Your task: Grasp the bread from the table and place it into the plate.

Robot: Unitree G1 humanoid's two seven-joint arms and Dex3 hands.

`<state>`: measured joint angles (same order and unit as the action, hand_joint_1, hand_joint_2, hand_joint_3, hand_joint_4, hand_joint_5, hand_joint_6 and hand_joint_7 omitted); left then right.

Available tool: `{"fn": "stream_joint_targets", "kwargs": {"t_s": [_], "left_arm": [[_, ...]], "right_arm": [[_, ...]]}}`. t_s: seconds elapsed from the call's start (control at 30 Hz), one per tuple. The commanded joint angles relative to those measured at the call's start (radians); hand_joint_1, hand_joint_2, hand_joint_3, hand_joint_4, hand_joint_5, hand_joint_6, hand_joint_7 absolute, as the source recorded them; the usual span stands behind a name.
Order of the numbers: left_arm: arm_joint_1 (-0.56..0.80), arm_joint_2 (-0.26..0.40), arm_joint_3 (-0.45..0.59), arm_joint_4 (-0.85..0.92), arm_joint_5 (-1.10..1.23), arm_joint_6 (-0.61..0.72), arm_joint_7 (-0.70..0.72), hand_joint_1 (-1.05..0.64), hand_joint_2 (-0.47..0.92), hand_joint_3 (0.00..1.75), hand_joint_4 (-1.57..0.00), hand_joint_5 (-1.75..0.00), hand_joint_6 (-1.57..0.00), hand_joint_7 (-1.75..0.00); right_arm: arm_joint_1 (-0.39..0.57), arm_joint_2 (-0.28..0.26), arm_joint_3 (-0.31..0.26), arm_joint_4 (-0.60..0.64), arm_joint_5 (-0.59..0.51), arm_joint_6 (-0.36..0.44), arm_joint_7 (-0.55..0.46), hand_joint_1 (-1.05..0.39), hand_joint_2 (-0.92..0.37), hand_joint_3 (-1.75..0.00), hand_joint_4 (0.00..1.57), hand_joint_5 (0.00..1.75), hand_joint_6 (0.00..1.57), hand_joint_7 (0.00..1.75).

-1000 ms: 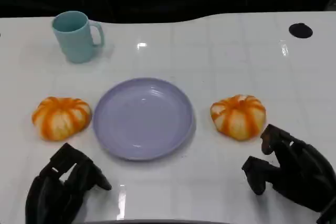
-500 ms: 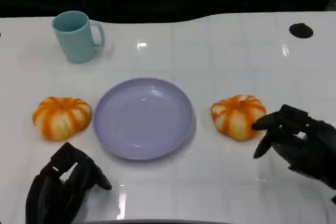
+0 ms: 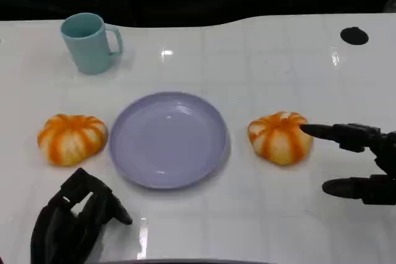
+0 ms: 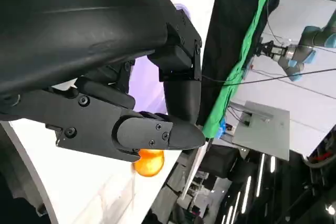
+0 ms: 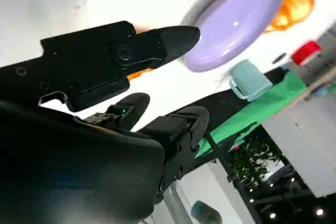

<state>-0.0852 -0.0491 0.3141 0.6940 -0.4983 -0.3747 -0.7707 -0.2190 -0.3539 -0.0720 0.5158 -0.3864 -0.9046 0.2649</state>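
A: Right hand (image 3: 362,164) open, fingers spread, one fingertip (image 3: 308,129) at bread (image 3: 279,137).
B: Plate (image 3: 168,139) beyond bread, left of hand?
A: Yes. Left hand (image 3: 74,219) curled, holding nothing.

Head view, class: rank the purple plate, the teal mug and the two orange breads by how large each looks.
1. Purple plate, clearly largest.
2. The two breads, left bread and right bread: they look alike, so no ranking between them.
3. Teal mug, slightly smaller, though it stands farther from the camera, so unsure.
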Motion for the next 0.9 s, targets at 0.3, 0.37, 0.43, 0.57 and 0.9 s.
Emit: {"fn": "stream_joint_targets", "kwargs": {"t_s": [0.3,0.37,0.43,0.57,0.9], "left_arm": [[-0.018,0.013,0.011,0.021,-0.004,-0.002,0.003,-0.61,0.92,0.2,-0.66,-1.75,-0.53,-1.5],[-0.018,0.012,0.011,0.024,-0.002,-0.008,0.003,-0.6,0.92,0.22,-0.66,-1.75,-0.52,-1.5],[-0.02,0.011,0.011,0.027,-0.002,-0.011,0.001,-0.61,0.92,0.23,-0.66,-1.75,-0.53,-1.5],[-0.023,0.009,0.011,0.034,0.0,-0.023,-0.001,-0.6,0.92,0.24,-0.65,-1.75,-0.52,-1.51],[-0.015,0.005,0.007,0.024,0.003,-0.016,0.013,-0.6,0.92,0.24,-0.65,-1.75,-0.52,-1.51]], "right_arm": [[-0.029,-0.115,0.112,-0.101,-0.3,0.059,-0.275,-0.57,-0.86,0.0,0.21,0.03,0.27,0.0],[-0.043,-0.119,0.14,-0.103,-0.325,0.081,-0.294,-0.57,-0.86,0.0,0.2,0.02,0.27,0.0],[-0.061,-0.121,0.169,-0.104,-0.351,0.108,-0.308,-0.55,-0.85,0.0,0.2,0.01,0.27,0.0],[-0.095,-0.129,0.223,-0.105,-0.401,0.161,-0.338,-0.54,-0.85,0.0,0.18,0.0,0.26,0.0],[-0.231,-0.12,0.39,0.007,-0.544,0.313,-0.438,-0.57,-0.82,0.0,0.22,0.01,0.27,0.0]]}}
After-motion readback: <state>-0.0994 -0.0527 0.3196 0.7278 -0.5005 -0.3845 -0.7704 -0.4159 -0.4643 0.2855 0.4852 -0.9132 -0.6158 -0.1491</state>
